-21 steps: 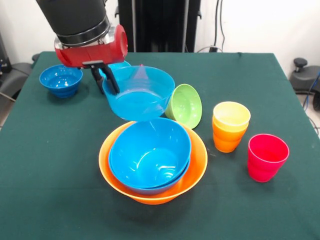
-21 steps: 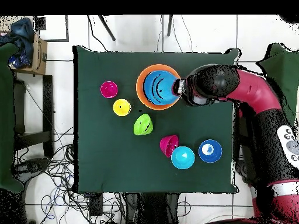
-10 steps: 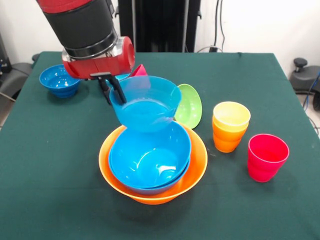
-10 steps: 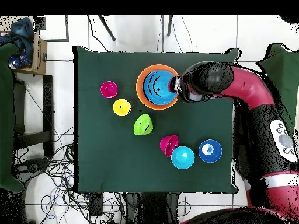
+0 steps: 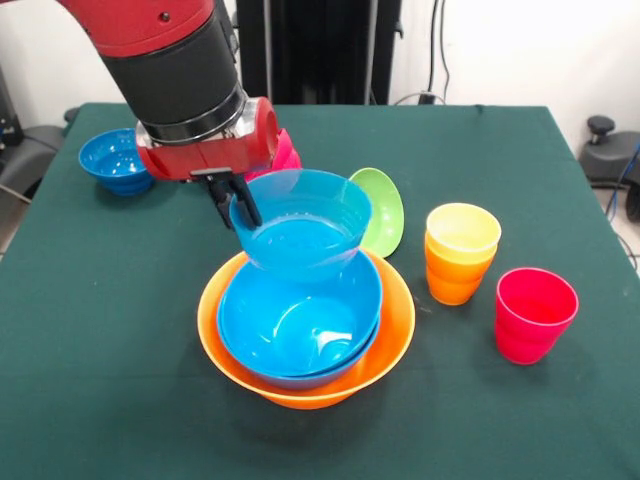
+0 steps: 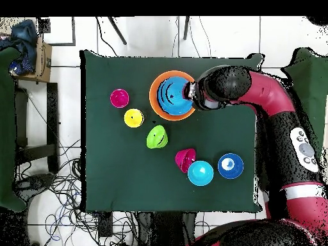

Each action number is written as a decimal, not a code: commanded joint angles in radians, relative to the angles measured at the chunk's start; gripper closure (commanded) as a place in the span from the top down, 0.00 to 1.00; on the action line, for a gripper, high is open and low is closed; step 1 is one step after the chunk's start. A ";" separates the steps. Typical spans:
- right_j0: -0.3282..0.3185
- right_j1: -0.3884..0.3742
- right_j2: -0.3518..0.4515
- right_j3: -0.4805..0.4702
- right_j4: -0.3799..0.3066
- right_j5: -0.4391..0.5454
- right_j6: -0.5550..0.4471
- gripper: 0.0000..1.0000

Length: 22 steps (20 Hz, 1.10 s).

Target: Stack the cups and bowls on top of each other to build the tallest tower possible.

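Gripper (image 5: 236, 198) pinching blue bowl (image 5: 300, 225) rim, apparently

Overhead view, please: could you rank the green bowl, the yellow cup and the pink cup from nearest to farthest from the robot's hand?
Measured from the hand, which grips a light-blue bowl:
1. Green bowl, mid-table, tipped on its side.
2. Yellow cup, further left.
3. Pink cup, leftmost.

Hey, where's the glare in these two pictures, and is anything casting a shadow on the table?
Front view: soft white highlights sit inside the big blue bowl and on the orange bowl; the red cup and the stacked cups throw faint shadows on the cloth. Overhead view: light is flat, with a clear white glare in the dark-blue bowl but no clear shadows; the held bowl is partly hidden by the arm.
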State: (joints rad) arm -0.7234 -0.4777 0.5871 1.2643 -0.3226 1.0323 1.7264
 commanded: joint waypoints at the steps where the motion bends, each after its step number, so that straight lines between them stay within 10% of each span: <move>1: 0.040 0.032 -0.003 -0.070 -0.052 0.030 -0.126 0.00; 22: 0.072 0.079 -0.012 -0.169 -0.055 0.046 -0.100 0.00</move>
State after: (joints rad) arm -0.6997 -0.4229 0.5871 1.1531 -0.3319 1.0325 1.7264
